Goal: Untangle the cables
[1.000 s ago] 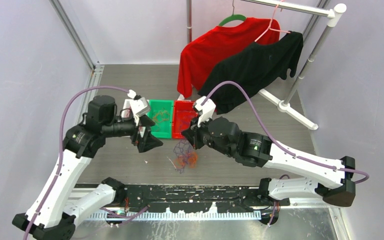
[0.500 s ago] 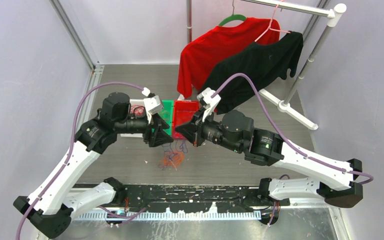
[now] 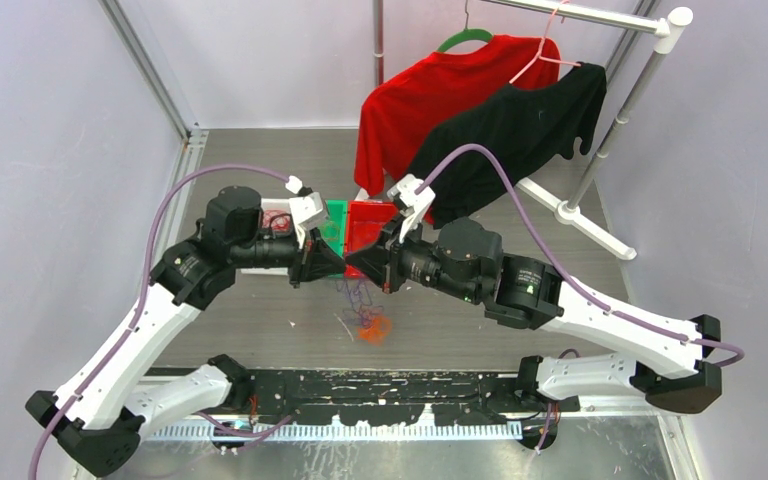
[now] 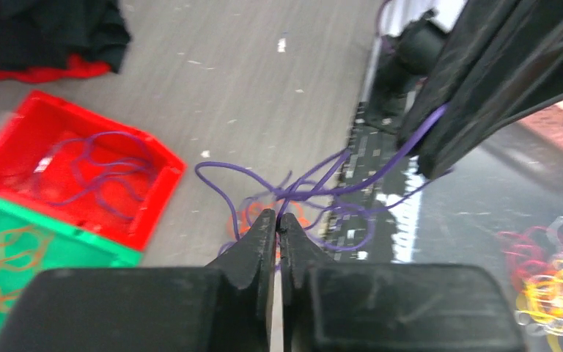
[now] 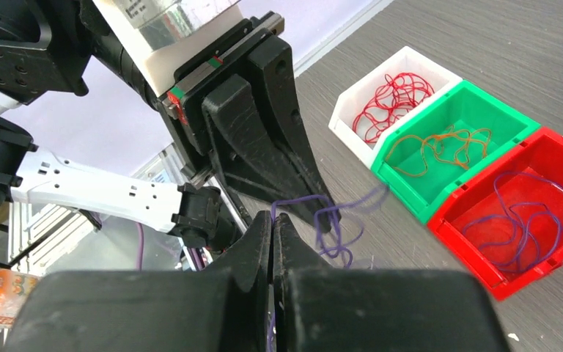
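So the left gripper [image 4: 278,215] just snapped together on a purple strand of the cables [image 3: 370,326], which hang between it and the right gripper [image 5: 273,217] (also clamped on purple). The orange clump is down by the surface [image 3: 250,320]. With both ends held, pulling apart looks next.

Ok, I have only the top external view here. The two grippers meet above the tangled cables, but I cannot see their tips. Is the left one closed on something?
Observer: Yes. In its wrist view the left gripper is shut, pinching a purple cable at the tips.
Operator: And the right one?
Observer: The right gripper is shut too; a strand of that purple cable runs from its tips to the left one's.
Operator: What is inside the bins? The arms hide them from me.
Observer: Red cables lie in the white bin, an orange cable in the green bin, and purple cables in the red bin.
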